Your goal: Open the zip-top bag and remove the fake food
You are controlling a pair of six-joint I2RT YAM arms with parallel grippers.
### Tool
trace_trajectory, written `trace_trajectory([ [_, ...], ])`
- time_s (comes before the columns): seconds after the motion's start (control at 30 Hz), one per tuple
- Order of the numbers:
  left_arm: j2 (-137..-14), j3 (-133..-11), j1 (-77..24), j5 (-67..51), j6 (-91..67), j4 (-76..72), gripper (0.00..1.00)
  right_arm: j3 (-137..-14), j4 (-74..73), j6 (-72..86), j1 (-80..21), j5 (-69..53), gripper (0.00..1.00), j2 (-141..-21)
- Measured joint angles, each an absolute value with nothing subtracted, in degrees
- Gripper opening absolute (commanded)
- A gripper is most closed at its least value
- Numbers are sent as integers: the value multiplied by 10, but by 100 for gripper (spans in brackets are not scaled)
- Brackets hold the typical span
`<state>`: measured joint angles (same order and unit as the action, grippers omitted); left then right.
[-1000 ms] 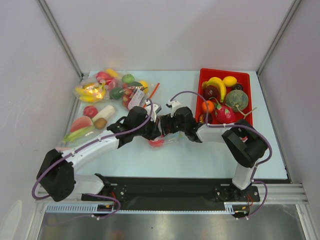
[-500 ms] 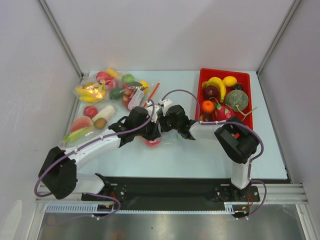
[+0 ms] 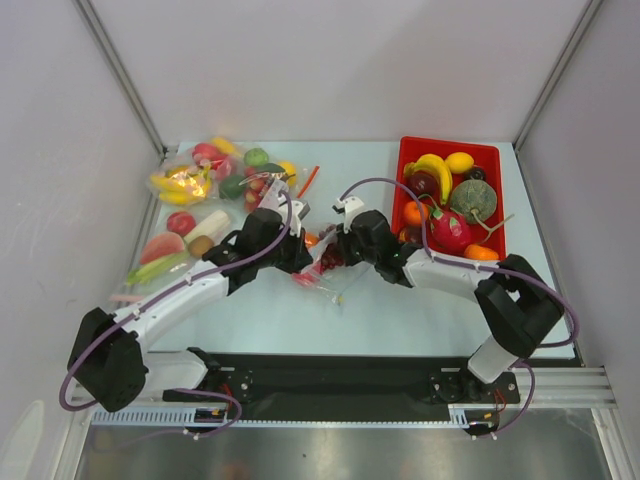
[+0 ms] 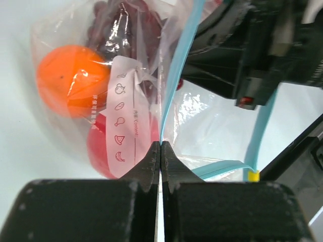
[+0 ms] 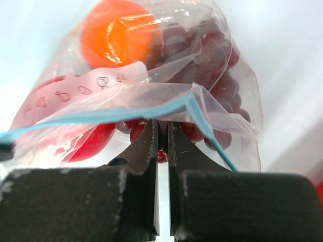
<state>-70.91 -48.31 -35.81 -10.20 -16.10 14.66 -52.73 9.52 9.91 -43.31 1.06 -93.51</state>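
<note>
The bag [image 3: 317, 266] is in the middle of the top view, between the two hands. It is just over the bench [image 3: 400, 315] or on it; I cannot tell which. The left hand [image 4: 160, 147] is pinched together on a thin bit of the bag, right by the blue strip [image 4: 175, 75]. The right hand [image 5: 161, 130] reaches in through the mouth and is pinched together on the grapes. In the left wrist view the strip looks split into two lines, so the mouth seems partly open. The fruit [image 5: 118, 33] is all inside: an orange one, a red one and dark purple grapes.

What could go wrong? The left hand holds only a tiny bit of slippery plastic, and the right hand holds the grapes. If they pull apart too hard or too fast, the plastic could slide out of the left pinch and the bag would drop. If the left hand has both sides of the mouth in its pinch, pulling would not open it any more. The plastic could also stretch or rip. If the mouth tips down once it is wide, the round fruit could roll out and away over the bench. The two hands are very close, so they might bump each other.
</note>
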Motion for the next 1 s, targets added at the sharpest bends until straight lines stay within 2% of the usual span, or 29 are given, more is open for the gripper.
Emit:
trace_trajectory([
  [0.53, -748, -503, -358, -112, -167, 140, 0, -538, -87, 110, -442, -45, 0, -804],
  [1.0, -760, -508, -358, -123, -167, 122, 0, -538, -75, 190, -406, -148, 0, -725],
])
